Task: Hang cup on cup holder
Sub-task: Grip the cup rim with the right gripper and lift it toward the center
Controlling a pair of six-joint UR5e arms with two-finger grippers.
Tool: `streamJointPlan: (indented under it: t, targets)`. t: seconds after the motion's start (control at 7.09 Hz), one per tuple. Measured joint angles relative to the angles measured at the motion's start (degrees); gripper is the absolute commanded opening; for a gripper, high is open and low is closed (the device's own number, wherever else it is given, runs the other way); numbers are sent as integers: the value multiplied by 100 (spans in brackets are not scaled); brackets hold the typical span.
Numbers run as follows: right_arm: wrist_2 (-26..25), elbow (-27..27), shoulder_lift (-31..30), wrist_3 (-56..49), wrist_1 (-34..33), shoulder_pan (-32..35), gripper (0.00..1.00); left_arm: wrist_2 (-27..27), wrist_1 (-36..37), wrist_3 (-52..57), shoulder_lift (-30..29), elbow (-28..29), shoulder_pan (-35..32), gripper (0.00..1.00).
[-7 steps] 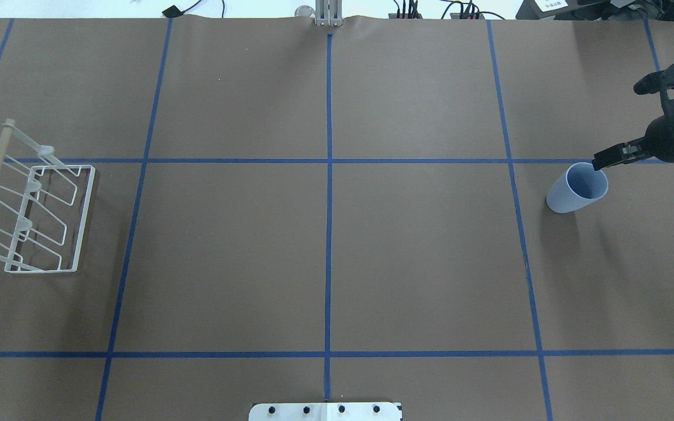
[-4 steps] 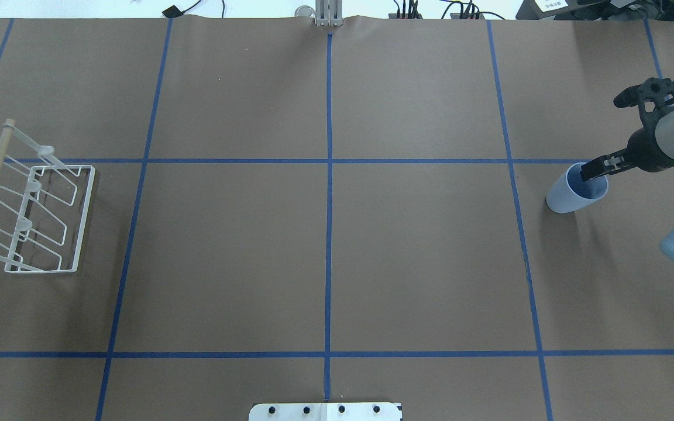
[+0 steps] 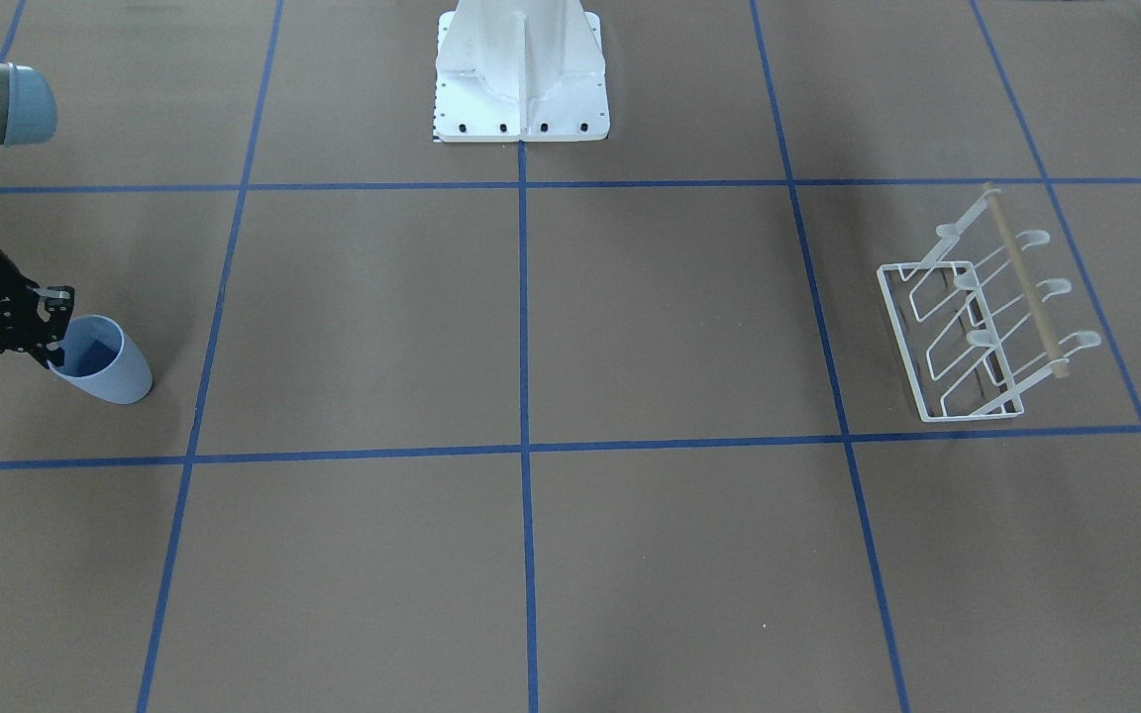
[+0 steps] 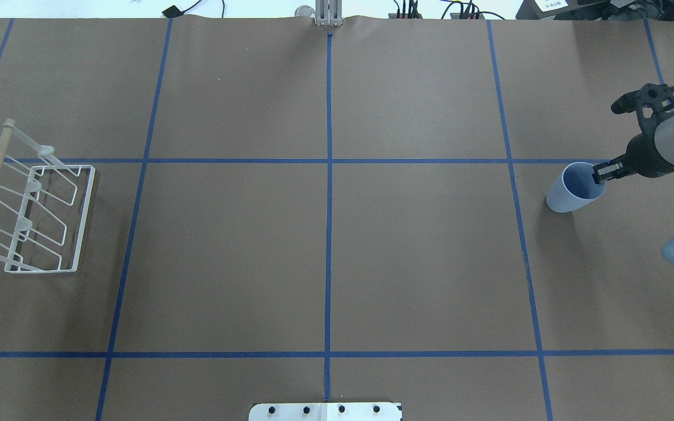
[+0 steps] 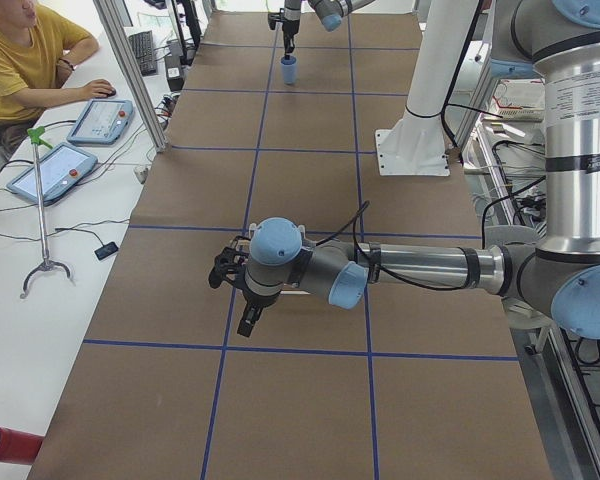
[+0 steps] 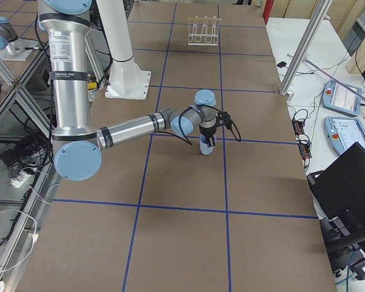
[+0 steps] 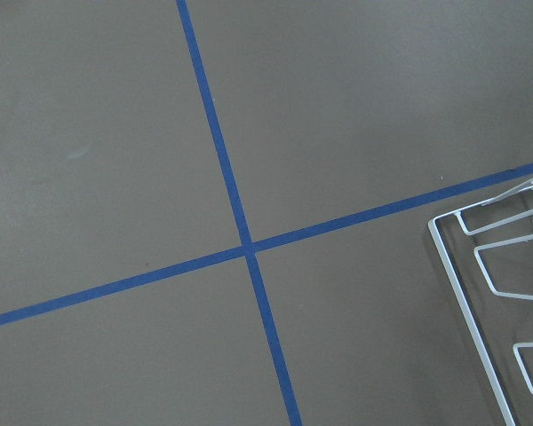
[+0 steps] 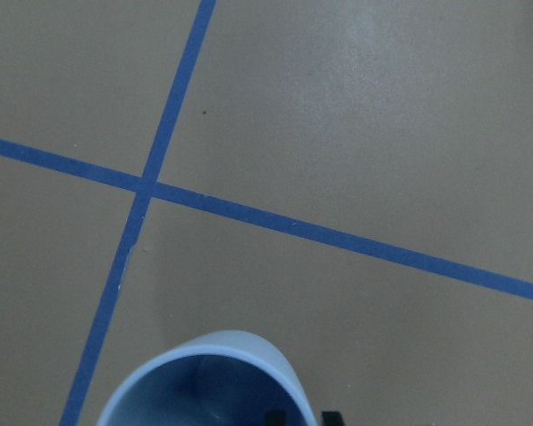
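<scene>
You had the right gripper (image 4: pixel 599 173) astride the rim of the blue tumbler (image 4: pixel 562 193) — one finger inside, one outside — to pinch its wall; clamped or not, I cannot tell.

I work in a robotics lab. My table (image 4: pixel 430 263) is papered brown and gridded with blue tape (image 4: pixel 328 234), and my white pedestal (image 3: pixel 521 69) is bolted to it. Aluminium posts (image 5: pixel 130 70) frame the cell. An operator (image 5: pixel 20 60) sits beside teach pendants (image 5: pixel 105 120), and cables (image 6: pixel 24 158) and a laptop (image 6: pixel 347 182) lie alongside.
</scene>
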Motion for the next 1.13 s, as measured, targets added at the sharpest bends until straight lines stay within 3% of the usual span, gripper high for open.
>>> streamJointPlan:
  t: [0.28,0.71,0.99,1.13]
  targets:
    - [269,110,112,12,-15,196,0,0,-17,-6,6,-19,0,98]
    - [812,121,866,422,-7,480,0,-8,-146,-127,-199,-168,0,98]
    - [1071,121,1310,973,208,476,0,-16,-454,-1077,-404,-428,0,98]
    - [1125,97,1389,1347,625,438,0,-22,-837,-1789,-451,-523,6,98]
